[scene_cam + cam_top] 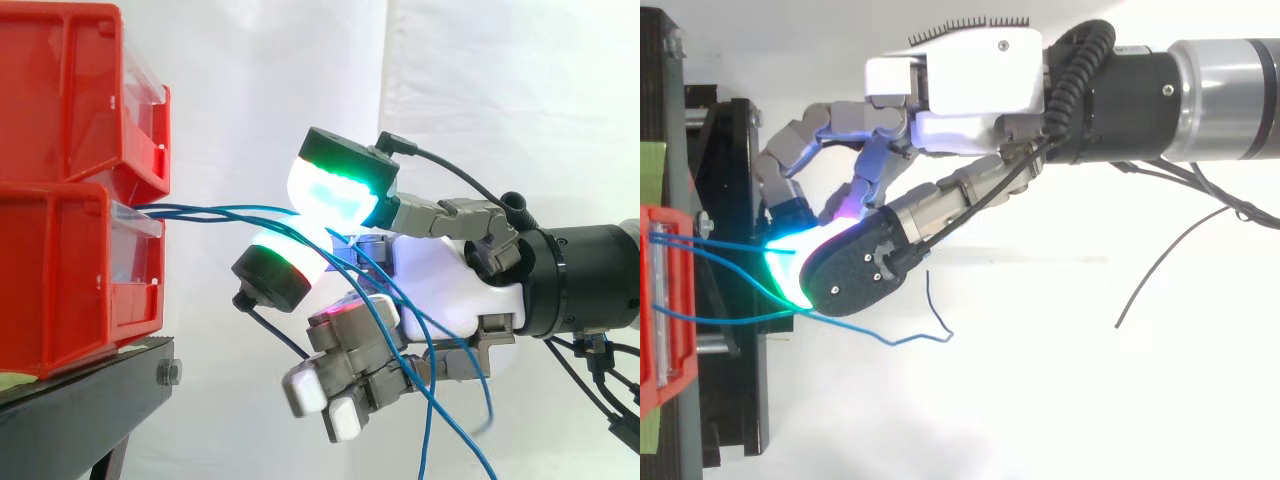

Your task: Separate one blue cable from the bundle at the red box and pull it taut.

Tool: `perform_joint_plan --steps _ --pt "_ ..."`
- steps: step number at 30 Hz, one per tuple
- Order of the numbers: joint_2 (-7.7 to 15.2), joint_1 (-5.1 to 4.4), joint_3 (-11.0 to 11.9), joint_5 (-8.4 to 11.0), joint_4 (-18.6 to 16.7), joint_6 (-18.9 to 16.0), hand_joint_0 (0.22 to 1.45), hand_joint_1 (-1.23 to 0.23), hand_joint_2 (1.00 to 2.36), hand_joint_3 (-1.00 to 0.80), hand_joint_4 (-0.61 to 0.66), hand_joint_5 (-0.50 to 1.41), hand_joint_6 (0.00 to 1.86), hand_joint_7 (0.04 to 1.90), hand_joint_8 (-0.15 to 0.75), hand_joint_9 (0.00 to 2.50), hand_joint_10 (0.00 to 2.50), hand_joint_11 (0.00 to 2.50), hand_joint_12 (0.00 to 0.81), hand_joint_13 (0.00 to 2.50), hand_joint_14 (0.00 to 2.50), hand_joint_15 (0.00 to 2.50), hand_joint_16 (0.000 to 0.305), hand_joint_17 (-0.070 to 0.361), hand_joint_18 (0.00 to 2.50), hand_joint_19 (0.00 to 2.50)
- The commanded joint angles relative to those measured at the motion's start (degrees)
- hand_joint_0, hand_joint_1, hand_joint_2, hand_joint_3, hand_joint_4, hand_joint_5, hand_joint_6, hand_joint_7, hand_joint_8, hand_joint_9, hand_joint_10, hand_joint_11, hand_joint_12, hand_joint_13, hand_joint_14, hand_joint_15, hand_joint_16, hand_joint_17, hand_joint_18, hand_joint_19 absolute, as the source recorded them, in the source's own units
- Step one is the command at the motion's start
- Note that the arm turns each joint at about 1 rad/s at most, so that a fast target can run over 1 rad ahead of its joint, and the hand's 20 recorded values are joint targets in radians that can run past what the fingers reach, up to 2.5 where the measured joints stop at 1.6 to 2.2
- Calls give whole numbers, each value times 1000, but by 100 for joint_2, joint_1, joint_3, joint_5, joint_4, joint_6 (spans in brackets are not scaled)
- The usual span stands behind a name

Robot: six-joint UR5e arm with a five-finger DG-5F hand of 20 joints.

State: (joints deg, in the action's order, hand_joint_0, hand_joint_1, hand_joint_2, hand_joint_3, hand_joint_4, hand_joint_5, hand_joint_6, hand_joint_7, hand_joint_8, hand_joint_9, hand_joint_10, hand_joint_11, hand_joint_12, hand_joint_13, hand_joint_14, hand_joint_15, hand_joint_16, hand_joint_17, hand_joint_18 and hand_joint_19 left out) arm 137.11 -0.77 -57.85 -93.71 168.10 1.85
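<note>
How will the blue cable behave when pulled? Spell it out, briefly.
Probably floppy: the blue cable sags and curls beyond the hand. Likely light: its loose ends hang freely. It may slip, being thin between the broad fingers pinching it near the red box.

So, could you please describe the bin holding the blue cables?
On the black stand at the left, the upper bin sits on the lower bin, both red. It is the lower one: only its front has blue cables running toward the hand.

Lab: white curtain (480, 80), red bins (60, 200)
</note>
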Motion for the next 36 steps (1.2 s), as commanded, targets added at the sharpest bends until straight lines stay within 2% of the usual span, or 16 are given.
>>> perform_joint_plan --steps 1,6,9,15,18,24,26,27,28,36 --pt "0 -2 1 1 -6 0 623 -732 1023 -123 -121 -172 857 1136 296 986 4 1592 363 869 26 852 41 92 696 675" --pt "0 -2 1 28 -15 0 621 -734 1022 -122 -124 -171 857 1134 313 769 8 1437 366 848 25 892 42 94 698 701" --pt "0 -11 -7 28 -6 0 620 -735 1022 -123 -124 -172 857 1141 316 622 14 1230 364 842 23 907 42 94 711 720" --pt "0 -11 1 37 -6 0 617 -733 1022 -116 -125 -172 856 1153 313 462 14 993 355 845 23 906 41 92 766 748" --pt "0 -11 1 37 3 0 617 -731 1023 -112 -127 -172 858 1153 322 482 16 1046 338 876 24 926 39 89 801 760" --pt "0 -28 1 37 3 0 621 -726 1025 -110 -115 -172 863 1129 337 657 21 1546 313 1021 21 1062 35 79 911 799" --pt "0 -28 -7 37 3 0 624 -725 1024 -110 -110 -172 863 1126 339 643 110 1548 314 1025 20 1066 35 79 915 799" --pt "0 -28 1 37 -6 0 624 -725 1024 -110 -105 -173 863 1135 333 629 303 1502 310 1027 20 1067 35 79 917 797" --pt "0 -28 1 28 -6 0 624 -724 1024 -111 -107 -172 863 1127 337 621 387 1488 308 1026 20 1084 35 78 917 798" --pt "0 -28 -7 37 3 0 624 -725 1024 -113 -110 -172 863 1133 334 572 682 1460 307 1047 16 1218 35 79 895 825"
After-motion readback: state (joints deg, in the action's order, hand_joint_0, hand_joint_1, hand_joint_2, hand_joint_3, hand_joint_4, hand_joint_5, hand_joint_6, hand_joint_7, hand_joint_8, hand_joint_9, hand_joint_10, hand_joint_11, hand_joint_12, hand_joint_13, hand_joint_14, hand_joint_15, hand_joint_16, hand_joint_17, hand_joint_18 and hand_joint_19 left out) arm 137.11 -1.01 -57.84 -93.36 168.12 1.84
